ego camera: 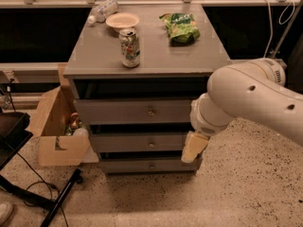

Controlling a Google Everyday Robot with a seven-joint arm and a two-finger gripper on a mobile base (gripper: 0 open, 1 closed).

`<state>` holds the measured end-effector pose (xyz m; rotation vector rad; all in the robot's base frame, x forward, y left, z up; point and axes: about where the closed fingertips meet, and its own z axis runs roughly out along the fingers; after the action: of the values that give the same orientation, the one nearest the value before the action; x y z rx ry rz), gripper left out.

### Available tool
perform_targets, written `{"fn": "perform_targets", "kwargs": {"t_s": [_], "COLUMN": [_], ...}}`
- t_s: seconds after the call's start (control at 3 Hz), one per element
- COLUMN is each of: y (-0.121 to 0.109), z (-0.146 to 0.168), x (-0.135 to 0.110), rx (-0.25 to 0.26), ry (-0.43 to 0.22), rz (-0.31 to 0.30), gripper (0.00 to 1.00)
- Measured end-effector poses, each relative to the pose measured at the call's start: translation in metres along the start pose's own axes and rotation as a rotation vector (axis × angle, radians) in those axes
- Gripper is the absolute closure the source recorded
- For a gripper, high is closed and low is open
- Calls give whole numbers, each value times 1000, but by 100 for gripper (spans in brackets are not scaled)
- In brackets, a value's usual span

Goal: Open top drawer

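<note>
The top drawer [118, 111] is the tallest of three grey fronts in the cabinet, with a small round metal knob [151, 111] at its centre. Its front sits about in line with the two lower drawers. My gripper [193, 148] hangs from the big white arm [251, 98] at the cabinet's right front. It is in front of the right end of the middle drawer [137, 143], below and to the right of the top drawer's knob, and holds nothing that I can see.
On the cabinet top [94, 56] stand a soda can [130, 47], a bowl [122, 20], a lying plastic bottle [102, 11] and a green snack bag [180, 26]. A cardboard box [52, 122] and a black stand leg [59, 200] are at the left. A cable [279, 18] hangs at the right.
</note>
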<state>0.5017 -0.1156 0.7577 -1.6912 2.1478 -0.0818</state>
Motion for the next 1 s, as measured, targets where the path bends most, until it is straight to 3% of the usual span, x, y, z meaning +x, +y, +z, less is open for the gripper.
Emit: {"fn": "perform_targets", "kwargs": {"t_s": [1.0], "y": [-100], "z": [22], "x": [47], "rx": [94], "ry": [160], "rz": [86], "gripper": [0]}}
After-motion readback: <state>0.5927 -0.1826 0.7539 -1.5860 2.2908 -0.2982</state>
